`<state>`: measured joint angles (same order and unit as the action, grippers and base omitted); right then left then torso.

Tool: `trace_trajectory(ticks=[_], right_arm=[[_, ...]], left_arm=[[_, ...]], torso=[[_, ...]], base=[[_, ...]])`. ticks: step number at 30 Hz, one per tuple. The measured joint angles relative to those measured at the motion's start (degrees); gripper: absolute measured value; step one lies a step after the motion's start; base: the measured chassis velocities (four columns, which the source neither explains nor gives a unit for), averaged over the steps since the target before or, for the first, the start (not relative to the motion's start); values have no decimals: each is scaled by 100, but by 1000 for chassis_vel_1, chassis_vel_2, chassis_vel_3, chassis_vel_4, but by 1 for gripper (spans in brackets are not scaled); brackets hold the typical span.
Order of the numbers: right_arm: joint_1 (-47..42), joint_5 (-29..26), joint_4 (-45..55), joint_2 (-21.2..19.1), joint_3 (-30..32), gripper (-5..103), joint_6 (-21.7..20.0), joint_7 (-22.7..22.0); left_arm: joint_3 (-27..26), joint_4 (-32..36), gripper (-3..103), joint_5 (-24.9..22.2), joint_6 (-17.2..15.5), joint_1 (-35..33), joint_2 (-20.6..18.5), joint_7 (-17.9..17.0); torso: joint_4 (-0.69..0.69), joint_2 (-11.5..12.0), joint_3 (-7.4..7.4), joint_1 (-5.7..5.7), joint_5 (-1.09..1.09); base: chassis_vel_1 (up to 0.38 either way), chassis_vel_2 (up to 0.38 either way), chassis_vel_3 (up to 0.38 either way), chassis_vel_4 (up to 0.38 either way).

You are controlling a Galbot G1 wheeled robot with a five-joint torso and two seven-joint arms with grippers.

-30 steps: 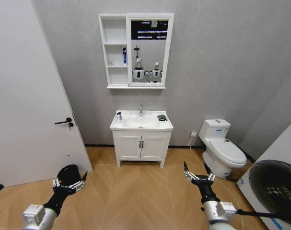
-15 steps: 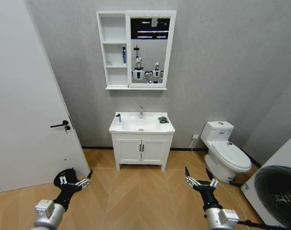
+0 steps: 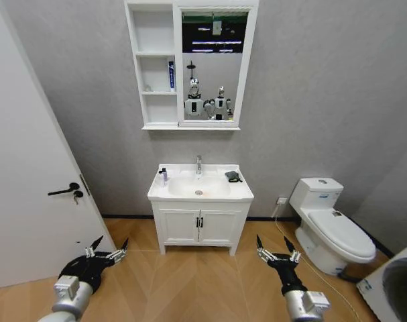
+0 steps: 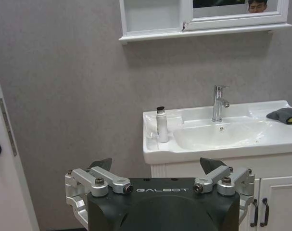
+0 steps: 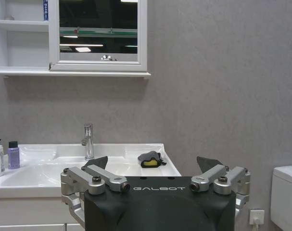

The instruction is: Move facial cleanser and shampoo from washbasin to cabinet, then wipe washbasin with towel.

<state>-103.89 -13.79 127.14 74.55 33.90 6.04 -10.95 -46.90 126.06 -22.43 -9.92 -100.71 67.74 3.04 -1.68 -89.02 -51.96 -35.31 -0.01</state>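
Centrally: washbasin [image 3: 220, 193] with towel [image 3: 233, 176] at right; cabinet [image 3: 156, 67] above; left gripper [image 3: 106, 253] and right gripper [image 3: 276, 255] low, fingers apart.

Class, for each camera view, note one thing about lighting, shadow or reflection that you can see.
Head view: the cabinet mirror reflects ceiling light strips, and the wall darkens toward the top corners. Left wrist view: a soft shadow lies on the wall beneath the cabinet's bottom ledge. Right wrist view: the mirror is dark with bright light streaks; the chrome tap glints.
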Motion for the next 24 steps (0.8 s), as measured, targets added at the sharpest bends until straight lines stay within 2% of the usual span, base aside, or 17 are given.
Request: trace_trajectory(ticks=[3,24], right_arm=[[-1,14,-13,6,-9,100,12,13],[63,38,-109,-34,-2,100,65,23]], left_arm=[[35,-25,100,25,-1,15,14,-1],[82,55,100,115,-15,-2,46,-23]], torso=[[3,0,0,1,1],[2,-2,1,3,0]], base=[[-234,229,217,-240],[-219,221,225,-224]])
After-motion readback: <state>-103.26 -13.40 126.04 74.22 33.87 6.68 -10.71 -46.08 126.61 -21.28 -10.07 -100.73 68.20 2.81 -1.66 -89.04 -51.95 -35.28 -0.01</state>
